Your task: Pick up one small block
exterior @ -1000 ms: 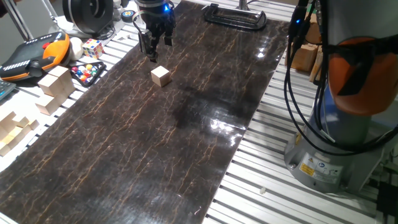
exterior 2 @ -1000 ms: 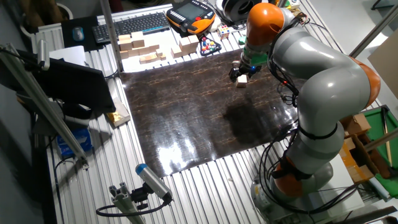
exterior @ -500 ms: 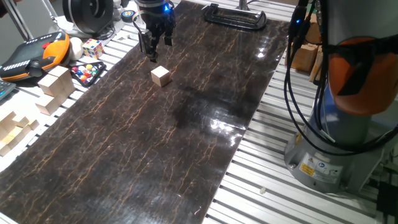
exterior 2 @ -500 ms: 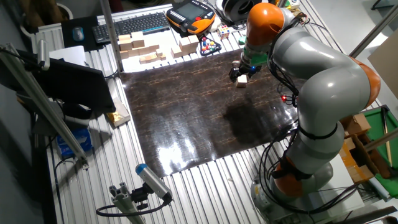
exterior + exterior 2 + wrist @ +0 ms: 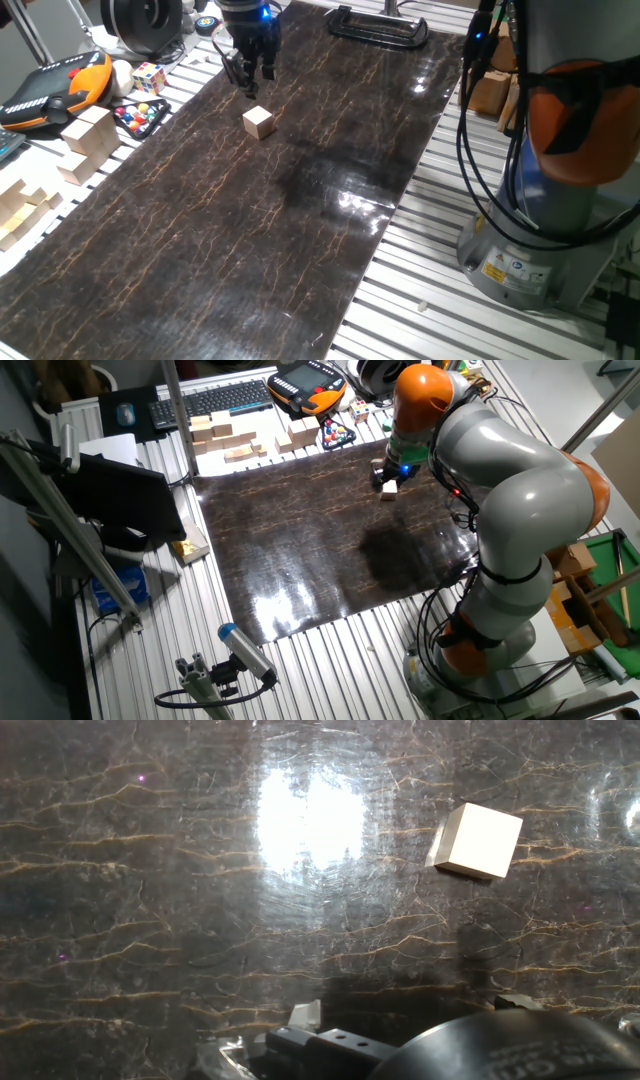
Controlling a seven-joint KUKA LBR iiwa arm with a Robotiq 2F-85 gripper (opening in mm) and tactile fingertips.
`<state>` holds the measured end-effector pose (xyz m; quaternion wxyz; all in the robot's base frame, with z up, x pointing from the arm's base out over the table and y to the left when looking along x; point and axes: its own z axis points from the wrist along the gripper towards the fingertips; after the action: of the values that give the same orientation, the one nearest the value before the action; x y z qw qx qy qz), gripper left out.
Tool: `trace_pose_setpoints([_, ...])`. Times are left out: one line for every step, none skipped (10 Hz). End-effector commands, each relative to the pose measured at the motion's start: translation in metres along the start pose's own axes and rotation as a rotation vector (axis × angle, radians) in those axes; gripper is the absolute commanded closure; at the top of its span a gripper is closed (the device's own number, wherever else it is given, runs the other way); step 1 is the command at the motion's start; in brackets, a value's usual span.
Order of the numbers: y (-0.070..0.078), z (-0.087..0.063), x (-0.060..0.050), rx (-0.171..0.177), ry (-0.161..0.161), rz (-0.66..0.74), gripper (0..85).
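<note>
The small block (image 5: 259, 122) is a pale beige wooden cube lying alone on the dark marbled mat (image 5: 250, 230). My gripper (image 5: 250, 84) hangs just behind the cube, well above the mat and apart from it. Its fingers look spread, with nothing between them. From the other fixed view the small block (image 5: 390, 488) sits right below my gripper (image 5: 388, 476). The hand view has the small block (image 5: 476, 841) at the upper right, off to the side of the hand's axis; my fingertips show at the bottom.
Larger wooden blocks (image 5: 88, 135) lie off the mat's left edge, beside a Rubik's cube (image 5: 149, 77), a tray of coloured balls (image 5: 140, 117) and an orange pendant (image 5: 60, 85). A black clamp (image 5: 378, 22) lies at the mat's far end. The arm's base (image 5: 530, 250) stands right.
The gripper has started to close above the mat. The small block has stayed in place.
</note>
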<state>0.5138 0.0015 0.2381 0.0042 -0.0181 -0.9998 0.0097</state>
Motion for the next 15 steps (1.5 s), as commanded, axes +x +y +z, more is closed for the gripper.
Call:
trace_pose_setpoints([0.000, 0.000, 0.000, -0.001, 0.002, 0.000, 84.3])
trace_pose_setpoints([0.000, 0.000, 0.000, -0.001, 0.005, 0.002, 84.3])
trace_pose_setpoints([0.000, 0.000, 0.000, -0.001, 0.006, 0.002, 84.3])
trace_pose_setpoints([0.000, 0.001, 0.000, -0.001, 0.006, 0.003, 84.3])
trace_pose_setpoints([0.000, 0.001, -0.001, -0.001, 0.005, 0.003, 84.3])
trace_pose_setpoints([-0.001, 0.001, -0.001, 0.001, 0.005, 0.005, 84.3])
trace_pose_setpoints([-0.001, 0.002, -0.002, 0.002, 0.003, 0.008, 84.3])
trace_pose_setpoints([-0.002, 0.003, -0.003, 0.002, 0.003, 0.012, 84.3])
trace_pose_setpoints([-0.003, 0.005, -0.005, 0.002, 0.001, 0.019, 84.3])
trace_pose_setpoints([-0.003, 0.007, -0.008, 0.008, 0.000, 0.025, 84.3])
trace_pose_setpoints([-0.002, 0.011, -0.013, 0.042, -0.007, 0.019, 84.3])
trace_pose_setpoints([-0.002, 0.015, -0.016, 0.066, -0.017, 0.014, 84.3])
trace_pose_setpoints([-0.003, 0.019, -0.020, 0.066, -0.022, 0.032, 84.3])
trace_pose_setpoints([-0.005, 0.023, -0.024, 0.066, -0.019, 0.046, 84.3])
trace_pose_setpoints([-0.011, 0.029, -0.027, 0.043, -0.009, 0.068, 84.3])
